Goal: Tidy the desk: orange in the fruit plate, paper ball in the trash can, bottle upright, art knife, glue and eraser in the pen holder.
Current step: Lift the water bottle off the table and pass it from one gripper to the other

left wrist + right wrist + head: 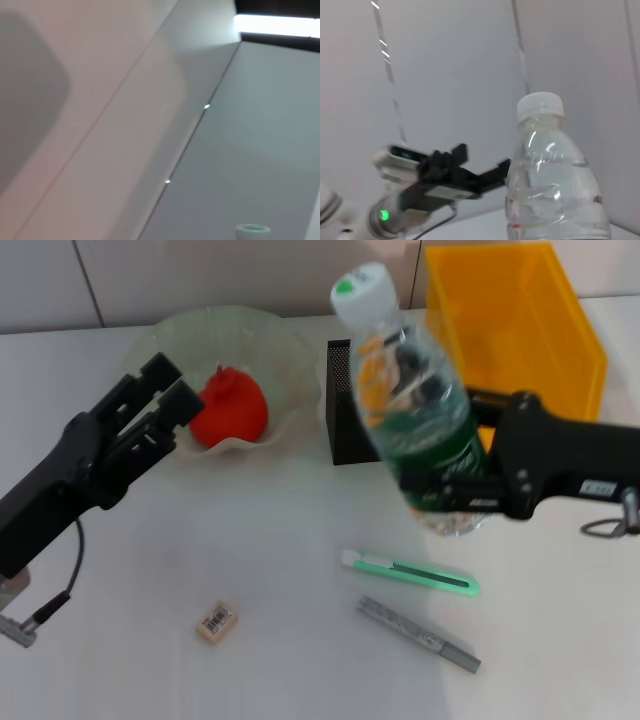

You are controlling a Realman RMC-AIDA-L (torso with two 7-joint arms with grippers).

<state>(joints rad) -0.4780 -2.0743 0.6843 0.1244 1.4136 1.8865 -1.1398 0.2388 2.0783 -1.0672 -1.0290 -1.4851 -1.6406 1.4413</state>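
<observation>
Head view bright, even overhead light, soft faint shadows on the white worktop (280, 640). Bottle (415, 405) held by the right gripper (455, 490) is close to the lens, blurred and swollen, cap smeared; glare streaks on its plastic. Knife (410, 573) just below that gripper has a soft green glow at its edges. Left gripper (165, 390) slightly motion-soft. Left wrist view washed out, near featureless, a strong white light strip at one corner, two tiny glints along a seam, a broad soft shadow patch. Right wrist view dimmer, greyish; bottle (555, 185) sharp with highlights, left gripper (462, 172) behind it soft.
</observation>
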